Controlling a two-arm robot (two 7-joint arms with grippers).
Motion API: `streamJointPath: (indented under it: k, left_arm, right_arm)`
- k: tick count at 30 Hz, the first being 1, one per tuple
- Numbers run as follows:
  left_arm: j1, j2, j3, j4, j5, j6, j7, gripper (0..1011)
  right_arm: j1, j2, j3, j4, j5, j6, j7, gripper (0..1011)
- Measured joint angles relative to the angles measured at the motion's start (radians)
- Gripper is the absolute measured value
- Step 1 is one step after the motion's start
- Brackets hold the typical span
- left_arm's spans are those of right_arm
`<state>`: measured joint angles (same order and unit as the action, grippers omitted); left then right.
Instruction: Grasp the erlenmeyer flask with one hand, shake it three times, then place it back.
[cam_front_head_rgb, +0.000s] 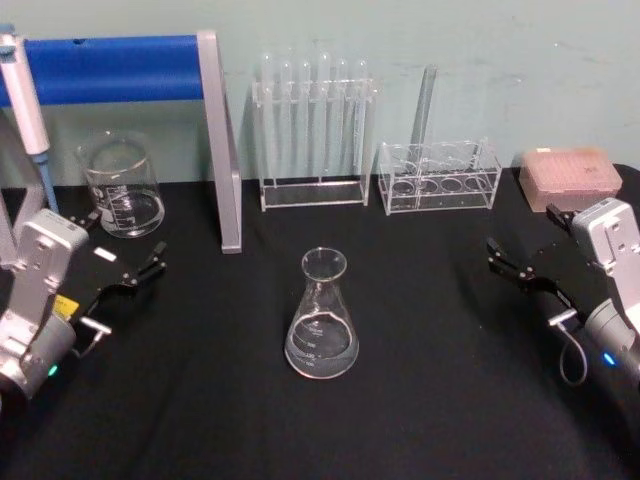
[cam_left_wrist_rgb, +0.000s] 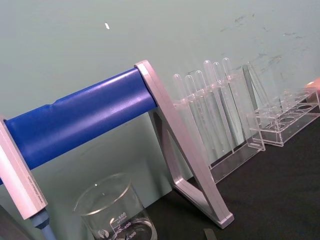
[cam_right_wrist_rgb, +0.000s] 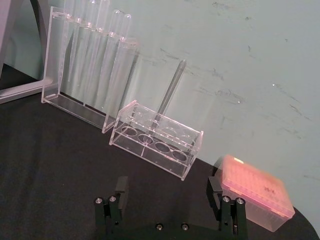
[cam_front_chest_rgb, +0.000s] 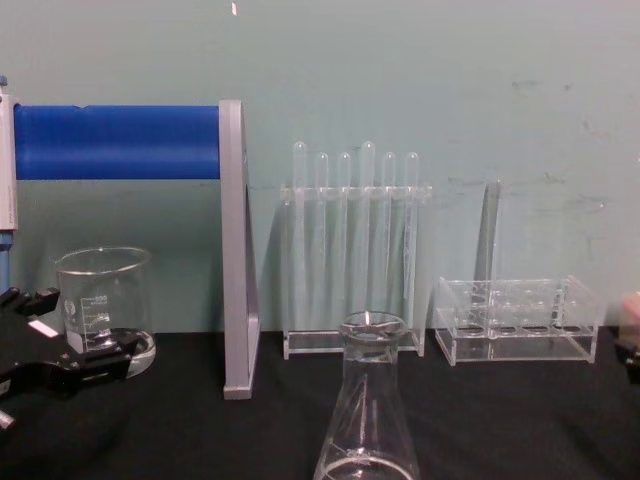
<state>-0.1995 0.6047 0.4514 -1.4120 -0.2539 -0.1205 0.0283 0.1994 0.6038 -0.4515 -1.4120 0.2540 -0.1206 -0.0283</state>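
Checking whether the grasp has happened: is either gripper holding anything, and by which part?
Nothing is held. The left gripper and right gripper are open and empty; the erlenmeyer flask stands untouched on the table between them.

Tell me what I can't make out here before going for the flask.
- Chest view: the erlenmeyer flask has its base cut off by the bottom edge.
- Head view: its markings are too small to read.
- Chest view: the left gripper is cut by the left edge, the pink box by the right edge.
- Right wrist view: the right gripper has its body cut by the bottom edge.
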Motion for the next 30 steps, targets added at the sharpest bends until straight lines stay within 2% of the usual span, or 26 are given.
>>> streamJointPath:
  k: [20, 24, 30]
  left_arm:
    - [0.0, 0.0, 0.0, 0.0, 0.0, 0.0, 0.0, 1001]
    - [0.0, 0.0, 0.0, 0.0, 0.0, 0.0, 0.0, 1001]
    - [0.0, 0.0, 0.0, 0.0, 0.0, 0.0, 0.0, 1001]
  right_arm:
    - [0.0, 0.001, 0.001, 0.0, 0.0, 0.0, 0.001, 1000]
    - [-0.004, 0.003, 0.01, 0.0, 0.009, -0.022, 0.042, 1000]
    - [-0.018, 0.018, 0.023, -0.015, 0.082, -0.077, 0.182, 1000]
